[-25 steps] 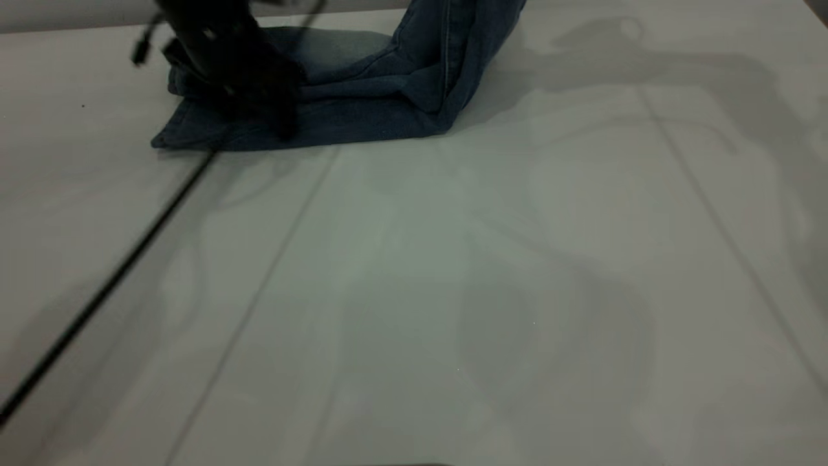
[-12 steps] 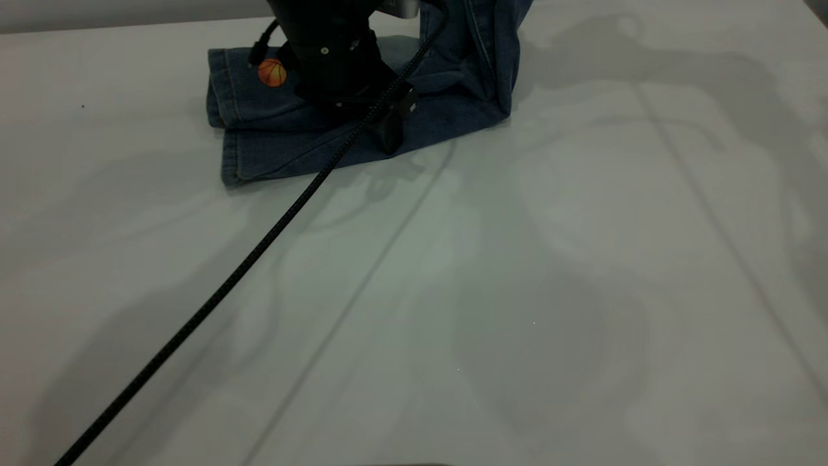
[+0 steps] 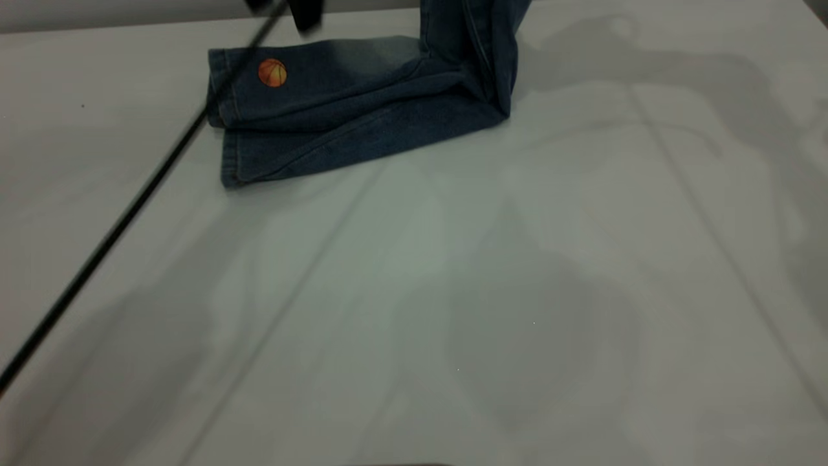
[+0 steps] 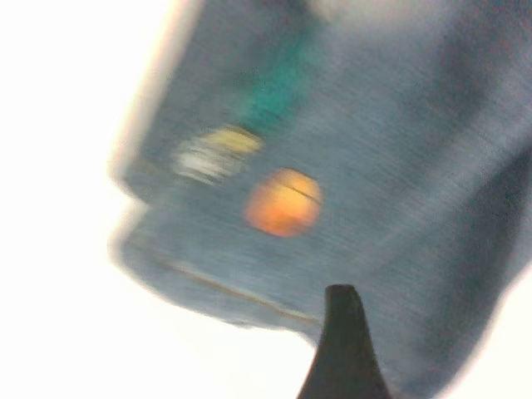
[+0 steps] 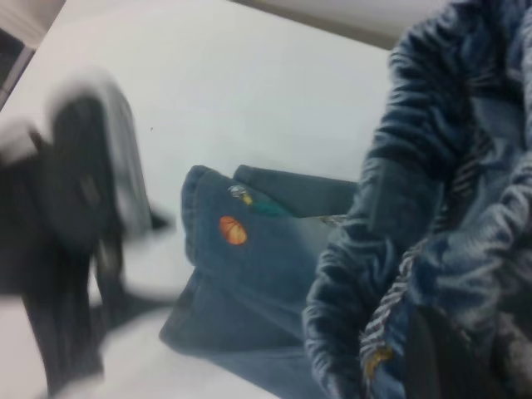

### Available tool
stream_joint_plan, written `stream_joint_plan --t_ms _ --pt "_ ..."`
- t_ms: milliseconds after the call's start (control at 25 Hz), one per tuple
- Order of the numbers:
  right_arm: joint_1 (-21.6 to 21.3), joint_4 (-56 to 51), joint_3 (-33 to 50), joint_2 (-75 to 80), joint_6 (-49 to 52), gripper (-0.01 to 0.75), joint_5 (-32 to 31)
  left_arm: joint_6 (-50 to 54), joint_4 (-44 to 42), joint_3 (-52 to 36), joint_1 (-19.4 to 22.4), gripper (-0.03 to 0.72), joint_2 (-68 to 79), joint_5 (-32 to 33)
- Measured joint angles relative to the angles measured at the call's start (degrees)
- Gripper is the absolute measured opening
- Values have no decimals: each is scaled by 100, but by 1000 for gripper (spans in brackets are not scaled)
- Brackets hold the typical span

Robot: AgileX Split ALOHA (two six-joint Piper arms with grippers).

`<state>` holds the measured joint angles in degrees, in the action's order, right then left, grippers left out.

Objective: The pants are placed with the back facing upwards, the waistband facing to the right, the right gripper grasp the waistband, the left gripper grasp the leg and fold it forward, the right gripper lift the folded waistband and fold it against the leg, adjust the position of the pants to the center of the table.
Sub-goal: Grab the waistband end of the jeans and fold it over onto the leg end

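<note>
The blue denim pants lie folded lengthwise at the far side of the white table. Their hems point left, and the leg with the orange basketball print is on top. The right end of the pants rises steeply out of the exterior view's top edge. In the right wrist view my right gripper is shut on the gathered waistband, holding it in the air. My left gripper hangs above the leg at the top edge. One finger shows over the denim with nothing in it.
A black cable from the left arm runs diagonally over the table's left half, crossing the hem corner of the pants. The blurred left arm shows in the right wrist view beside the hems. Bare tabletop stretches in front of and right of the pants.
The left gripper was down on the folded leg half a second ago and has lifted off it, uncovering the leg. The pants lie where they were; the waistband stays raised.
</note>
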<state>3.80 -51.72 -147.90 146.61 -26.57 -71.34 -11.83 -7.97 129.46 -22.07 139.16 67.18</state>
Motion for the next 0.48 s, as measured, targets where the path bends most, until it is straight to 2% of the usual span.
stream_joint_plan --t_ms 200,480 --pt "466 359 0 0 0 37 13 426 -810 597 197 504 -107 0" --pt "1138 535 0 0 0 37 13 705 -966 1304 503 504 -262 0"
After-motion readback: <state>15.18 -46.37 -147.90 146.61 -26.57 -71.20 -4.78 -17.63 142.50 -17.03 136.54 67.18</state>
